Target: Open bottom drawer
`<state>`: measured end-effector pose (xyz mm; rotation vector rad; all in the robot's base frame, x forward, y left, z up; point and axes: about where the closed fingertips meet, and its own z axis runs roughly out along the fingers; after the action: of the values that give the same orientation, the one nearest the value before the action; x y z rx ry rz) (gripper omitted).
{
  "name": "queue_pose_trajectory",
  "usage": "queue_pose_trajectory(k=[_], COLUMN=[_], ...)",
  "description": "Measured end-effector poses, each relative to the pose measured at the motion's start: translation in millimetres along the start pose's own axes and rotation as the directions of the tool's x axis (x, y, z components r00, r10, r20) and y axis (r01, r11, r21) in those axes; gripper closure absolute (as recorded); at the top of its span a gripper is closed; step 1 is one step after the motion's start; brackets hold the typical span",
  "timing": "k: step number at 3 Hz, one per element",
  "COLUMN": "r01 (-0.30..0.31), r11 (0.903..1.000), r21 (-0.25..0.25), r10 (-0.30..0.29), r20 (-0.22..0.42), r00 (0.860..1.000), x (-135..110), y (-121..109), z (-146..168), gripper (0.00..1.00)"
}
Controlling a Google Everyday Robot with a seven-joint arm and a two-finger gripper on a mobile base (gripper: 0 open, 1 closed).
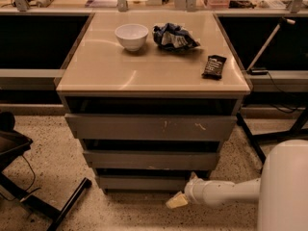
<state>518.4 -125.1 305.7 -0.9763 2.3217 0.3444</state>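
The bottom drawer is the lowest and narrowest plain grey front of the cabinet, sitting just above the floor. My gripper reaches in from the right on a white arm and sits low, just in front of and below the drawer's right end. Above the drawer are the mid-sized front and the widest scratched front.
On the cabinet top are a white bowl, a crumpled blue bag and a dark packet. A black chair base stands at the left on the speckled floor. A black stand's legs are at the right.
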Motion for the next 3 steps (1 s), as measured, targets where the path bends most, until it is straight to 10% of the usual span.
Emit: queue_pose_trajectory(k=[3], r01=[-0.057], r11=[0.9983], r21=[0.016], r10=[0.057], r20=[0.001], r00=[0.998], x=[24], y=[-19], z=[52], gripper=[0.00])
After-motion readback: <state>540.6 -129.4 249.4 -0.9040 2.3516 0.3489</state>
